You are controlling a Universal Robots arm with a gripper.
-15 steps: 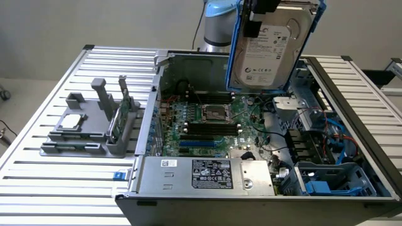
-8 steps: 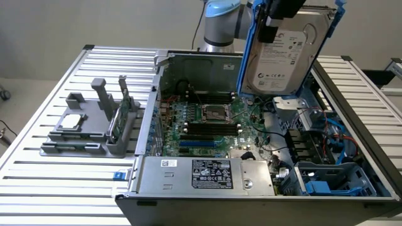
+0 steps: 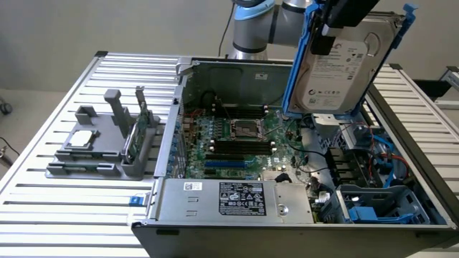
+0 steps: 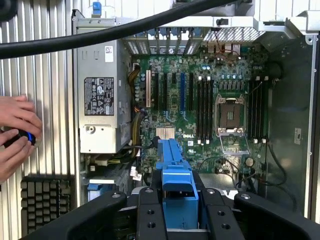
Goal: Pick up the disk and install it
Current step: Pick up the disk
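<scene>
Now we see disk [image 3: 343, 70] held over open case [image 3: 287, 239].
Exterior view, left to right: rack [image 3: 100, 145] on table [image 3: 43, 209], motherboard [image 3: 237, 140], disk on edge in the air, gripper [image 4: 179, 200] half-closed, clamped on its blue carrier.

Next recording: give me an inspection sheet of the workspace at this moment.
Surface: slatted metal table carrying an open computer case.
Job's things: disk in its blue carrier, held on edge above the case, not yet installed.
Clutter: grey holder with a processor chip and a green card, at the exterior view's left.
Grippers: gripper shut on the disk's carrier.
Cables: thick black cable near the wrist camera; blue cables inside the case.
Surroundings: a person's hands beside the case, holding something small and dark; keyboard close by.
</scene>
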